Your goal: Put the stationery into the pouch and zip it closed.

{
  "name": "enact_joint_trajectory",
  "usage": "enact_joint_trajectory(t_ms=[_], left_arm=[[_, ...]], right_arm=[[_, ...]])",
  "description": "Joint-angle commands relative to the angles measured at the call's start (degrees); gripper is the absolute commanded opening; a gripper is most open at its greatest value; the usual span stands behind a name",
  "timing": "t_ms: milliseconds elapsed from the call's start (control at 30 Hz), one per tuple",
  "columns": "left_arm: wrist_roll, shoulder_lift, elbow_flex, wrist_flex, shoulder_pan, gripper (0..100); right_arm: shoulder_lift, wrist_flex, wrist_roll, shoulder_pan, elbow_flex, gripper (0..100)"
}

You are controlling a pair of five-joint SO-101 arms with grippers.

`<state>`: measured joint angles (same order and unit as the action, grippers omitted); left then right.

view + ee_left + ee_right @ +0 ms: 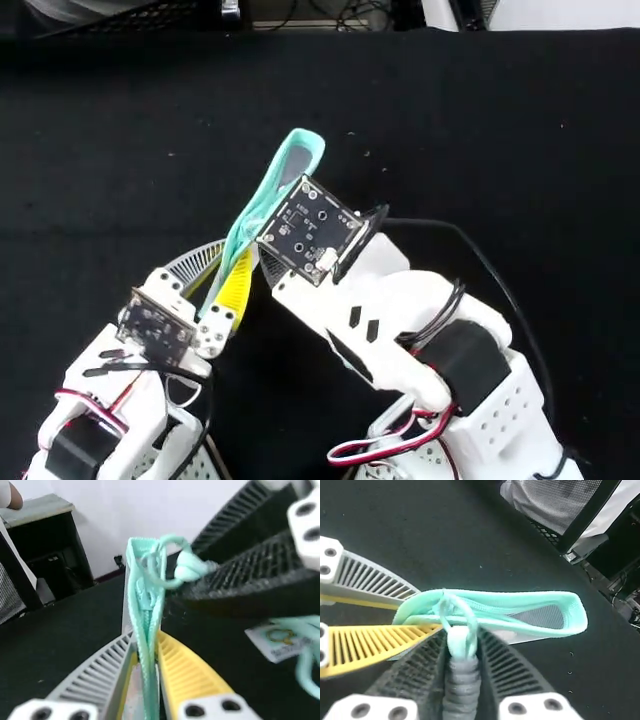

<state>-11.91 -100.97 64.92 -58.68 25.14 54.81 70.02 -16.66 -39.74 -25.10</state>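
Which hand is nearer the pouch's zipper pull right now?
Right. The right hand is shut on the zipper pull; the left hand clamps the pouch end just beside it.

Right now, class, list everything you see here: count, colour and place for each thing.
pouch: one, mint green, held on edge over the table, far end gaping
zip pull: one, mint green, in the right tool
table: one, black, under everything
cable: one, black, running along the right arm
left tool: one, grey and yellow fingers, shut on the pouch
right tool: one, black fingers, shut on the zip pull
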Motion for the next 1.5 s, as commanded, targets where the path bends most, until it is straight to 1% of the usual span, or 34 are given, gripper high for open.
enact_joint_trajectory(t_ms=[0,200,733,800,867,967,1300,1367,1467], left_arm=[[-2.6,0.6,-1.7,-1.0,0.0,3],[-2.6,0.6,-1.7,-0.7,-0.1,3],[-2.3,0.6,-1.8,-0.9,0.0,3],[-2.3,0.6,-1.8,-0.9,0.0,3],[-2.3,0.6,-1.8,-1.0,0.0,3],[-2.3,0.6,-1.8,-1.0,0.0,3],[-2.2,0.3,-1.7,-1.0,0.0,3],[-2.2,0.3,-1.7,-1.0,0.0,3],[-2.2,0.3,-1.7,-1.0,0.0,3]], right_arm=[[0.9,0.6,0.6,-0.9,0.3,12.4],[3.4,3.1,0.3,-0.9,0.2,12.7],[4.2,1.8,0.2,-0.6,0.0,12.2],[4.2,1.8,0.1,-0.5,0.0,8.7],[4.2,0.4,0.1,-0.4,-0.2,1.3],[4.2,-1.0,0.1,-0.2,-0.2,1.0],[4.1,-6.9,1.2,7.3,-0.4,1.2],[3.8,-8.5,3.3,8.4,-0.4,1.2],[3.6,-10.0,3.5,8.9,-0.7,1.2]])
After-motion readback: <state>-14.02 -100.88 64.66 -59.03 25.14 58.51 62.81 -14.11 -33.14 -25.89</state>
